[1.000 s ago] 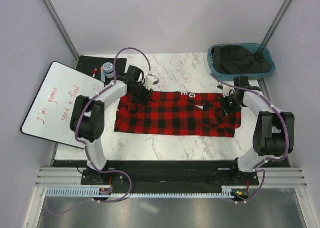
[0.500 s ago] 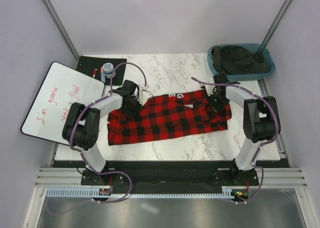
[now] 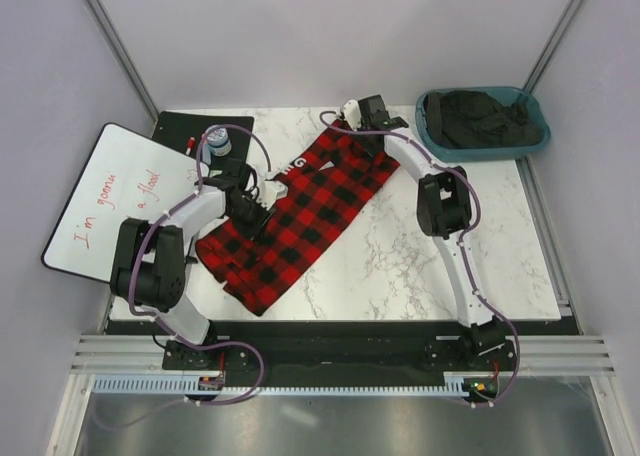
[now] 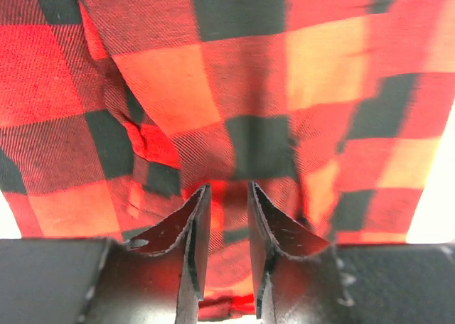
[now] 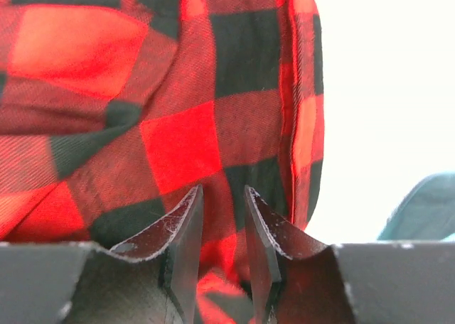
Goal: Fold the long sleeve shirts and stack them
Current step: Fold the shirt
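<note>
Both my left gripper [image 4: 226, 190] and right gripper [image 5: 222, 190] were part open on the flannel shirt [image 3: 305, 216], which lay diagonally from seven toward twelve o'clock, probably kept taut so it would spread flat.

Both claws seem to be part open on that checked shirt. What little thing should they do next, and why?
Probably pull apart and lay the shirt flat on the table. The left gripper and right gripper are each part open on the cloth, the shirt runs slantwise in a long strip, and the cloth looks wrinkled, so tightening it should help a clean fold.
</note>
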Controlling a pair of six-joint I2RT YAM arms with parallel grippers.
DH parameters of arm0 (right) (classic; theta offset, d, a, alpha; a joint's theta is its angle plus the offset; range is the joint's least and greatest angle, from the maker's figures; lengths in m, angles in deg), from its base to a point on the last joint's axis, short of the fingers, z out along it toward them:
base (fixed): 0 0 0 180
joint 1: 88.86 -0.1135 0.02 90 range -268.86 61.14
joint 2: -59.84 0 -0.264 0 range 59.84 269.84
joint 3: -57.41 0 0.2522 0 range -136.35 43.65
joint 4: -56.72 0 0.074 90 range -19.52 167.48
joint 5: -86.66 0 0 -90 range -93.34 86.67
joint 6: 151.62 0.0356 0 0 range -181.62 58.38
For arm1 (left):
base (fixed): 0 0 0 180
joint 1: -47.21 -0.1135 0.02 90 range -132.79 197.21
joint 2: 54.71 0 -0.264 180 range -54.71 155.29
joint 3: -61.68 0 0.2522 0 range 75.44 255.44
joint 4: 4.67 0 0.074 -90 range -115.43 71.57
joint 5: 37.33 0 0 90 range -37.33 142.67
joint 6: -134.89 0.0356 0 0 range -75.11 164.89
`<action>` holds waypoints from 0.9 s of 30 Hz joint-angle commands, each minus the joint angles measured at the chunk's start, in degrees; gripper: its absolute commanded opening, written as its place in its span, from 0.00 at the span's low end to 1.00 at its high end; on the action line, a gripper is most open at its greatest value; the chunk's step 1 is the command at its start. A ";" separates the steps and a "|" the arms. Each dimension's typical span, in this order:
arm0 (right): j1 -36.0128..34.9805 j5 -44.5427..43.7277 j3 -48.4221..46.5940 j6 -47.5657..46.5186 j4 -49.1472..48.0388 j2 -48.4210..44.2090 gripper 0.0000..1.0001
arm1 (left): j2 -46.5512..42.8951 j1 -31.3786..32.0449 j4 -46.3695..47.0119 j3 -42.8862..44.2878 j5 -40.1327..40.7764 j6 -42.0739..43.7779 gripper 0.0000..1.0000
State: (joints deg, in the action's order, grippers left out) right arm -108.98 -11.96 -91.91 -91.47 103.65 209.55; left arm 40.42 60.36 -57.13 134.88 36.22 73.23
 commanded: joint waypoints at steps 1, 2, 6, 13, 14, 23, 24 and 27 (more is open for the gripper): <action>0.87 1.83 7.02 1.89 -2.91 -14.67 0.39 | -4.87 -0.31 -2.70 2.70 -6.75 -0.57 0.35; 0.87 3.77 15.77 2.42 -4.33 -18.36 0.40 | -4.17 -0.31 -2.61 2.44 -6.32 -0.22 0.36; 0.96 8.45 26.13 6.20 -3.83 -30.59 0.43 | -0.83 0.47 -2.52 0.42 -5.79 2.42 0.34; 2.80 15.91 32.38 11.21 2.34 -34.66 0.41 | 4.09 7.14 0.29 -1.96 0.53 -0.29 0.31; 3.41 16.61 33.34 11.47 2.77 -34.66 0.41 | 4.71 8.03 0.29 -2.05 1.15 -0.82 0.31; 10.98 21.71 29.31 12.36 7.26 -28.87 0.38 | 13.31 27.27 -1.47 6.20 -8.58 -15.75 0.28; 10.89 22.50 28.87 12.62 7.78 -27.73 0.37 | 14.28 29.72 -1.56 9.87 -10.34 -18.29 0.28; 9.93 23.65 28.69 14.20 8.14 -26.32 0.36 | 15.43 31.85 -1.73 15.17 -14.31 -21.29 0.31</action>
State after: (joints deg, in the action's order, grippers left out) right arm -96.57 7.54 -60.16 -79.51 109.79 181.92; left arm 52.38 88.33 -59.44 145.35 30.98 60.44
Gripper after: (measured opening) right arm 0.368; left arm 0.284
